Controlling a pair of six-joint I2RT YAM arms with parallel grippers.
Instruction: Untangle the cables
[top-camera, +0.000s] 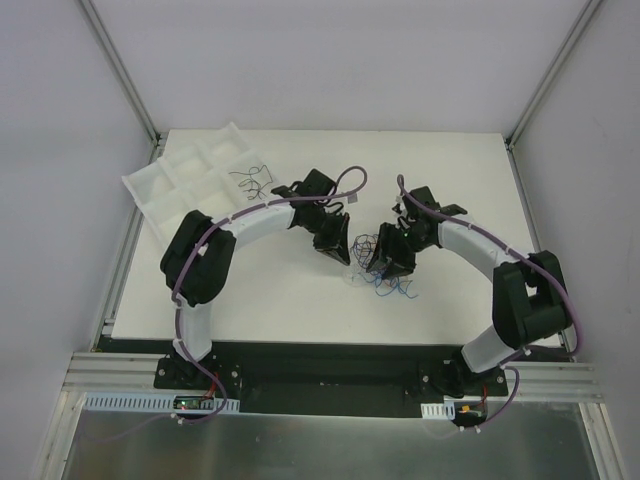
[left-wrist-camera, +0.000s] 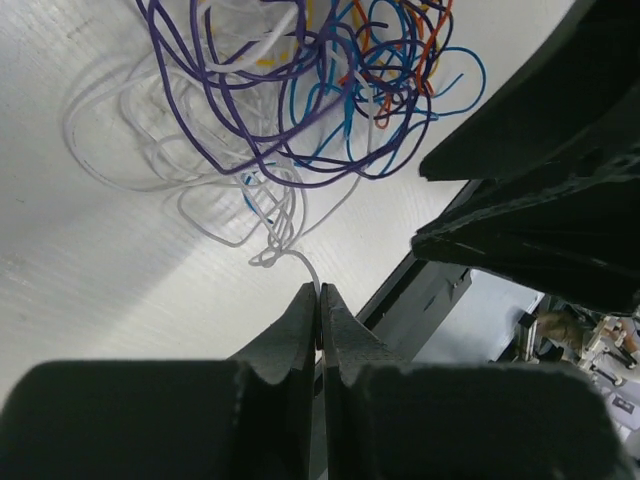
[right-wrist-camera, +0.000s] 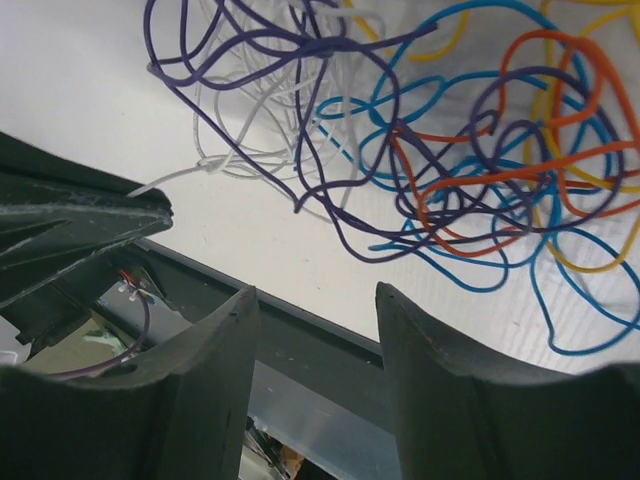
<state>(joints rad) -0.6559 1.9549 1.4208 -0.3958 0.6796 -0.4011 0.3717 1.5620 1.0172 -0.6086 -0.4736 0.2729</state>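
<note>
White counter (top-camera: 280, 300), plain white walls, nothing fancy. Left pincer (left-wrist-camera: 320, 318) is clamped shut on the tip of a white wire (left-wrist-camera: 300, 262), which runs straight back into the cables (right-wrist-camera: 430, 190), a knotted heap of purple, blue, orange, yellow and white sitting on the counter between the two arms. Right pincer (right-wrist-camera: 315, 345) hangs just beside the heap, jaws wide apart, holding nothing. My take: for this pull to go well, the right one should pin the heap near where the white wire exits. Then the left draws away slow and low, easing off if the whole clump drags. Further out, a white divided tray (top-camera: 175, 185) sits at the far left, with a few dark wires (top-camera: 250, 180) in it or at its edge, can't tell which. No brands or readable writing that I can make out.
</note>
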